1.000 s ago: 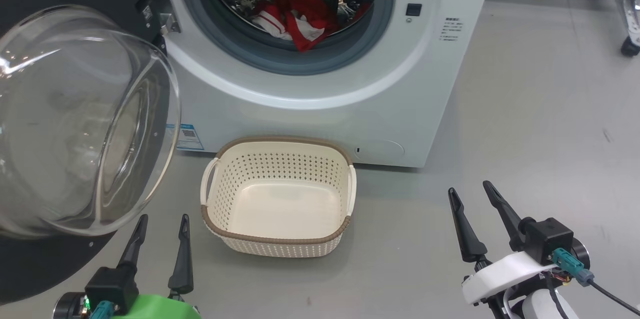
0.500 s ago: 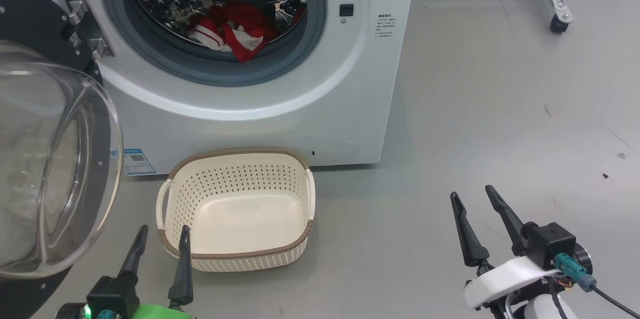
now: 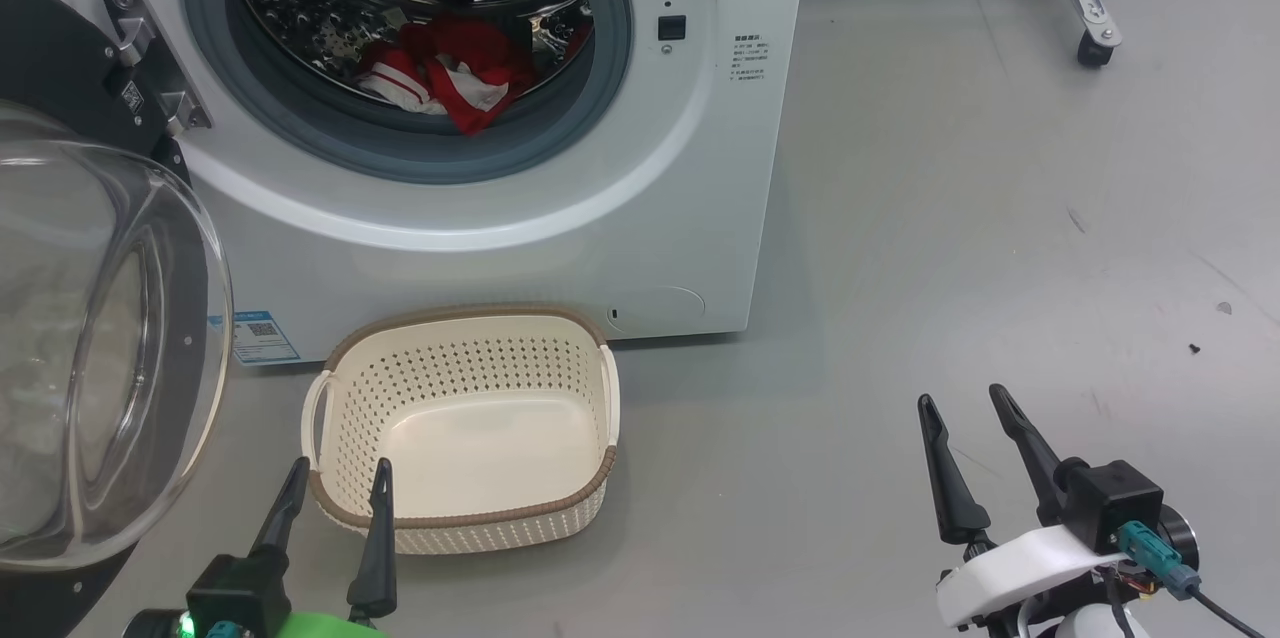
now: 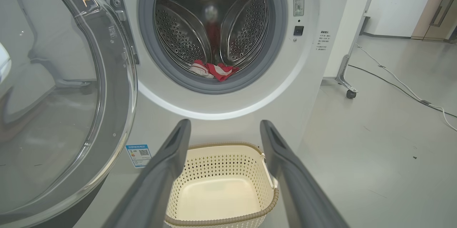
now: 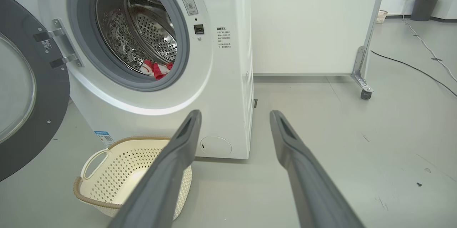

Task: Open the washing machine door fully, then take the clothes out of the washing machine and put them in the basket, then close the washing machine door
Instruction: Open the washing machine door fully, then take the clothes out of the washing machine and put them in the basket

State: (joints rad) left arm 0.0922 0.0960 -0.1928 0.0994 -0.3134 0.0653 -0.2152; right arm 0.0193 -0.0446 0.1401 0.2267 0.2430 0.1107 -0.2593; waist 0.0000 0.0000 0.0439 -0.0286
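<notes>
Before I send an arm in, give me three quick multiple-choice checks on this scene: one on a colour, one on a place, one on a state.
1. The basket has a rim that is: A brown; B blue; C black.
2. The red clothes lie: A in the basket; B in the drum; C on the floor.
3. The washer door is: A shut; B open, swung to the left; C taken off.

Answers:
1 A: the woven-look band round the basket's top is brown above cream sides.
2 B: the clothes sit at the bottom of the drum, and the basket is empty.
3 B: the washer door hangs on its hinge at the left, leaving the round opening uncovered.
</notes>
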